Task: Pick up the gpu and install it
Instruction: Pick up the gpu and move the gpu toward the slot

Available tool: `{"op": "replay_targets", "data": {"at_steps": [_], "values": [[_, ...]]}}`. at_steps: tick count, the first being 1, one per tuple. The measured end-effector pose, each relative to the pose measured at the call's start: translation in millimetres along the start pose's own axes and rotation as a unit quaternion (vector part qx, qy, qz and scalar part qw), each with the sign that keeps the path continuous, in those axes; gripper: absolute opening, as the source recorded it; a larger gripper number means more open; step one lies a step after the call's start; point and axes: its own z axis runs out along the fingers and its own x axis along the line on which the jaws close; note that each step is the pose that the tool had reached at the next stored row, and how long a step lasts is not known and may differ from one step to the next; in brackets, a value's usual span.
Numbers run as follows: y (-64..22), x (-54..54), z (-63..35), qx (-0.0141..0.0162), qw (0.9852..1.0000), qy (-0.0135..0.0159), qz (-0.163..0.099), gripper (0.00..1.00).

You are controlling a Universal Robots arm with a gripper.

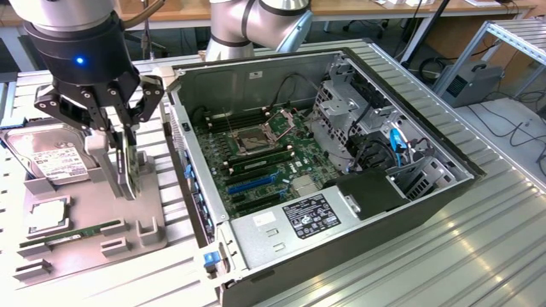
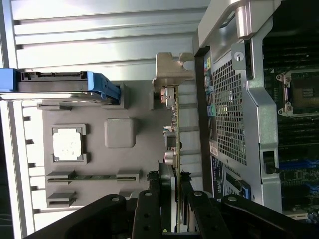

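The gpu (image 1: 130, 163) is a thin dark card standing on edge over the grey parts tray (image 1: 158, 198), just outside the open computer case (image 1: 426, 204). My gripper (image 1: 126, 137) comes down on it from above, one finger on each face, shut on the card. The wrist view shows the card edge-on (image 2: 173, 134), its silvery end bracket (image 2: 172, 69) at the far end, and my gripper (image 2: 172, 194) clamped on the card. Whether the card's lower edge still touches the tray I cannot tell. Inside the case, the motherboard's blue slot (image 1: 252, 184) lies unoccupied.
On the tray lie a hard drive (image 1: 51, 160) with blue rails (image 2: 60, 84), a square processor (image 1: 47, 214) (image 2: 67, 144) and a green RAM stick (image 1: 73, 235) (image 2: 92, 177). The case's perforated wall (image 2: 234, 119) stands close beside the card. Cables and a drive cage (image 1: 341, 109) crowd the case's far side.
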Motion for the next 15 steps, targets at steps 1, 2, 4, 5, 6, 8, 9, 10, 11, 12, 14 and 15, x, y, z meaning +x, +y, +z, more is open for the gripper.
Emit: {"op": "replay_targets", "data": {"at_steps": [1, 2, 4, 5, 6, 8, 9, 10, 11, 12, 14, 15], "values": [[0.0, 0.0, -0.2, 0.0, 1.0, 0.0, 0.0, 0.27], [0.0, 0.0, -0.5, 0.0, 1.0, 0.0, 0.0, 0.27], [0.0, 0.0, -1.1, 0.0, 1.0, 0.0, 0.0, 0.27], [0.0, 0.0, -1.3, 0.0, 1.0, 0.0, 0.0, 0.27], [0.1, 0.0, -1.6, -0.0001, 1.0, 0.0, 0.0, 0.27], [0.1, -0.1, -2.4, 0.0, 1.0, 0.0, 0.0, 0.27], [0.1, -0.1, -2.9, 0.0, 1.0, 0.0, 0.0, 0.27], [0.1, -0.1, -3.2, 0.0, 1.0, 0.0, 0.0, 0.27], [0.1, -0.1, -3.5, 0.0, 1.0, 0.0, 0.0, 0.27], [0.1, -0.1, -3.8, 0.0, 1.0, 0.0, 0.0, 0.27], [0.2, -0.1, -4.3, 0.0, 1.0, 0.0, 0.0, 0.27], [0.2, -0.1, -4.6, 0.0, 1.0, 0.0, 0.0, 0.27]]}}
